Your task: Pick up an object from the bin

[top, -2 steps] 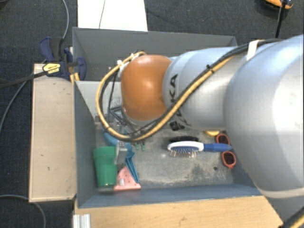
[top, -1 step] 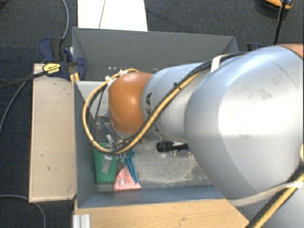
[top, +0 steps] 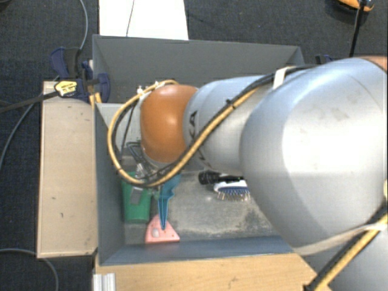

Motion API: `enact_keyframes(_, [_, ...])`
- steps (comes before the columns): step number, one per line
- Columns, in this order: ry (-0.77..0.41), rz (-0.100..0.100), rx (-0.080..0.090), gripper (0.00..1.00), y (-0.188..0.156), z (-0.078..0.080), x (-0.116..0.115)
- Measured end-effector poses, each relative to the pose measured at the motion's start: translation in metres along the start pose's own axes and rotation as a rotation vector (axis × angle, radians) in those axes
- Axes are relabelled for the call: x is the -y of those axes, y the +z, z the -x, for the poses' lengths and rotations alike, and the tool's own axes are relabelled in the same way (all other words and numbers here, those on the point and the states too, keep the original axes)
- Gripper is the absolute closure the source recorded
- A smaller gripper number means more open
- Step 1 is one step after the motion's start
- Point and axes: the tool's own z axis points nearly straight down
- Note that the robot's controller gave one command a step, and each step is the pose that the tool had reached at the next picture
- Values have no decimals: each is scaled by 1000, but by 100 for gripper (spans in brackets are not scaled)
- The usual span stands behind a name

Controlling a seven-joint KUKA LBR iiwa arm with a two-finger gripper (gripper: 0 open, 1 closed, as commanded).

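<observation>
My gripper (top: 136, 162) is low in the bin's left part, mostly hidden under the orange cover. Right below it a green block (top: 136, 205) stands against the left wall, its top reaching up to the gripper. Whether the two touch is hidden. A teal funnel-shaped piece (top: 165, 200) points down beside the block, on its right. At the tip of that piece a pink triangular piece (top: 162, 232) lies by the front wall.
A brush (top: 228, 187) with a black handle, white body and blue bristles lies in the middle of the bin floor, partly under the arm. The big silver arm covers the bin's right half and back. Grey floor shows along the front.
</observation>
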Motion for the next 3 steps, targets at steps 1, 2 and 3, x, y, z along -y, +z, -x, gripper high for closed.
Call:
enact_keyframes(1, [1, 0, 0, 100, 0, 0, 0])
enact_keyframes(2, [0, -1, -1, 100, -3, -1, 0])
enact_keyframes(3, [-3, 0, 8, 100, -11, -4, 1])
